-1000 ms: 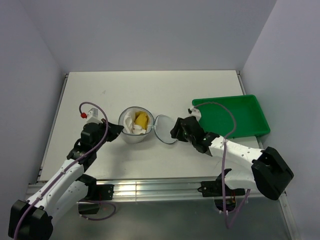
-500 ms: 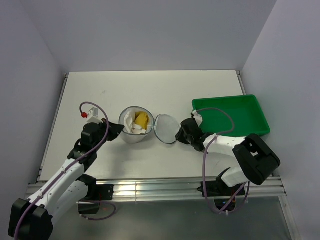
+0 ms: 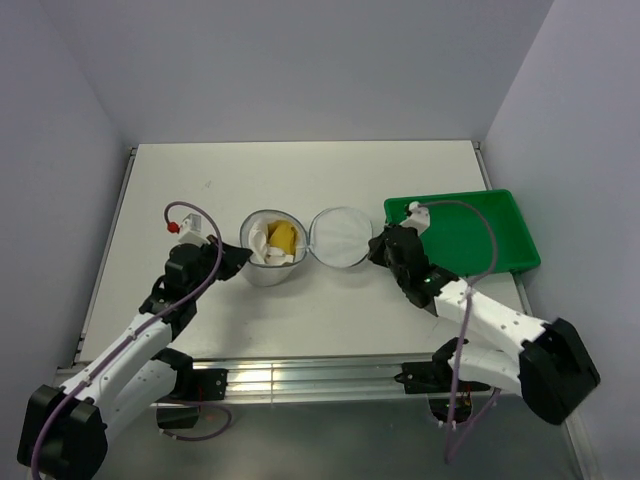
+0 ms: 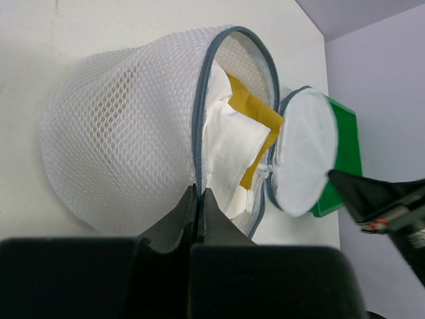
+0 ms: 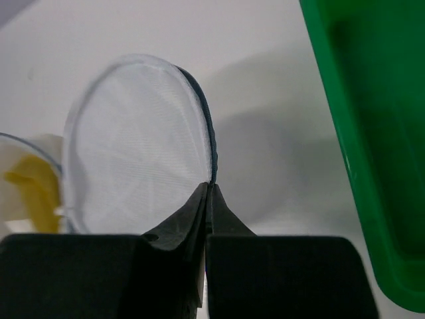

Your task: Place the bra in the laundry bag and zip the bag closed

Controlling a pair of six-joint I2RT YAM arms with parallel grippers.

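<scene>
We see the far half of the table [image 3: 300, 175] open behind the laundry bag [image 3: 250, 268], and an open strip in front of it between the 2 arms. From above, the mouth is reachable, though the bra [image 3: 283, 240] fills it. The lid [image 3: 342, 238] bars the way from the green tray [image 3: 500, 235]. The left jaws occupy the bag's left rim, and the right jaws the lid's right edge.

laundry bag [image 4: 126, 139] white mesh, grey zip [image 4: 198, 133]; bra [image 4: 249, 106] yellow-white; tray [image 3: 505, 230] green
</scene>
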